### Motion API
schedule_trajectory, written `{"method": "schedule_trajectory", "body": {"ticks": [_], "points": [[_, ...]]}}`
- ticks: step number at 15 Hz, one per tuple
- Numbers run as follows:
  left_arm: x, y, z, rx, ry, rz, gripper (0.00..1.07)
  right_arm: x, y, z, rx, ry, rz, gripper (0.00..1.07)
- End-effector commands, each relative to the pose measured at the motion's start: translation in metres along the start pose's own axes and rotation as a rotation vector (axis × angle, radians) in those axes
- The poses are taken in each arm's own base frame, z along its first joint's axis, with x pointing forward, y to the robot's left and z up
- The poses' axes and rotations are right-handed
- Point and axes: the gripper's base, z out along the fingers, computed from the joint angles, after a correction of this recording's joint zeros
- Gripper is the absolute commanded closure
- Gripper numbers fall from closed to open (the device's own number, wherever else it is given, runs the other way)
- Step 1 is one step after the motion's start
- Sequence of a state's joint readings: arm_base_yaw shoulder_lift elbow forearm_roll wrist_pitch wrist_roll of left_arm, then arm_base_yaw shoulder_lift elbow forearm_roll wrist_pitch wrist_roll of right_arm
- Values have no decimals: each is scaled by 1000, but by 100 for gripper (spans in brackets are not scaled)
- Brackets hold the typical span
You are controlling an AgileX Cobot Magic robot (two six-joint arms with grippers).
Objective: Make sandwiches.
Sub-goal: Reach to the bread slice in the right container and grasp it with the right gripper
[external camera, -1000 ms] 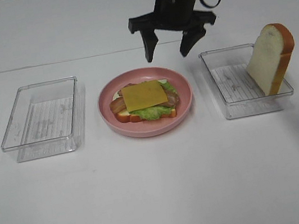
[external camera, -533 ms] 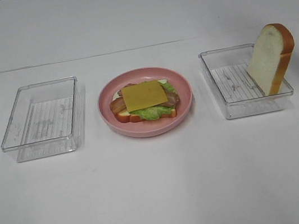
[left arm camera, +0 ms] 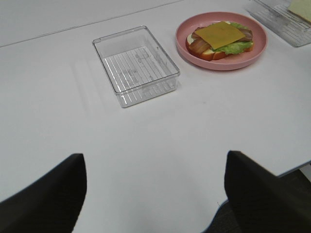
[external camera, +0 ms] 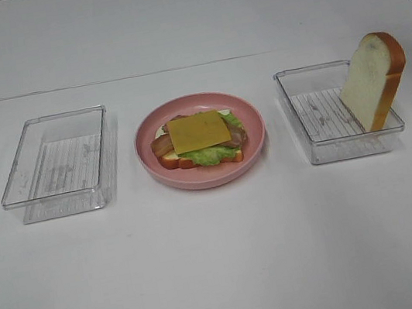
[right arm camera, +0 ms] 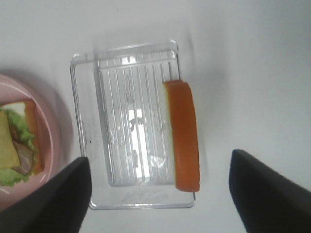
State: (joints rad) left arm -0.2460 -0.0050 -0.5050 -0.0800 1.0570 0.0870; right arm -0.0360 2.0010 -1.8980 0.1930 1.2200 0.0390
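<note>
- Right tool spread wide, holding nothing, above the bread slice leaning upright in its clear tray.
- Left tool spread too, empty, over bare worktop.
- Open sandwich, cheese slice topmost, on the pink plate.

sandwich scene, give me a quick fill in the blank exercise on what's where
1. The top layer of the stack on the pink plate is a yellow slice of ____.
2. The bread slice leans in the clear box to the plate's ____.
3. The clear box on the other side holds ____.

Missing words: cheese; right; nothing
</note>
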Motion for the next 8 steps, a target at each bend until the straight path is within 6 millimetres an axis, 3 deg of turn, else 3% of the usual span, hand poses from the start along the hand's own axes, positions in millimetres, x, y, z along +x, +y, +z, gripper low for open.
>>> {"method": "schedule_trajectory", "body": {"ticks": [1, 7, 8], "points": [[2, -1, -2, 0, -28, -2, 32, 11, -7, 16, -8, 126, -9, 34], [2, -1, -2, 0, -28, -2, 32, 6, -16, 50, 27, 191, -23, 34], [2, -1, -2, 0, -28, -2, 32, 4, -20, 67, 44, 208, -21, 34]]}}
